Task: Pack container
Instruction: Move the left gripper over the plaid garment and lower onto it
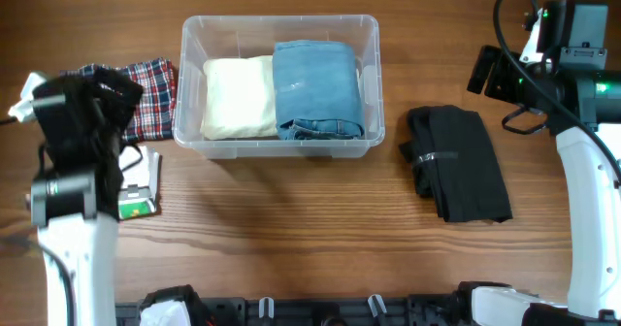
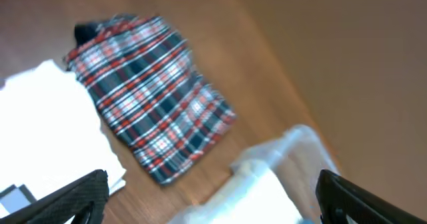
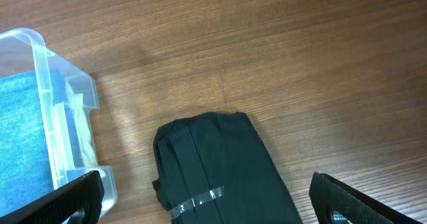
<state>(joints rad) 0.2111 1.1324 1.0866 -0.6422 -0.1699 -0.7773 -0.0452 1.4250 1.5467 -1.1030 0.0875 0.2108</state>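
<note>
Whole counter (image 1: 310, 229) seen straight down from the fixed overhead view, plaid cloth (image 2: 150, 94) seen close and blurred from the left wrist, black garment (image 3: 220, 164) and container (image 3: 67, 69) corner seen close from the right wrist, all shared with overhead

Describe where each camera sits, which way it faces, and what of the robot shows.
Overhead: above the table, facing straight down at the container; left arm and right arm show.
Left wrist: on the left arm, facing down at the plaid cloth; open left claw shows.
Right wrist: on the right arm, facing down at the black cloth; open right claw shows.
Shared: both wrist views catch the container.
</note>
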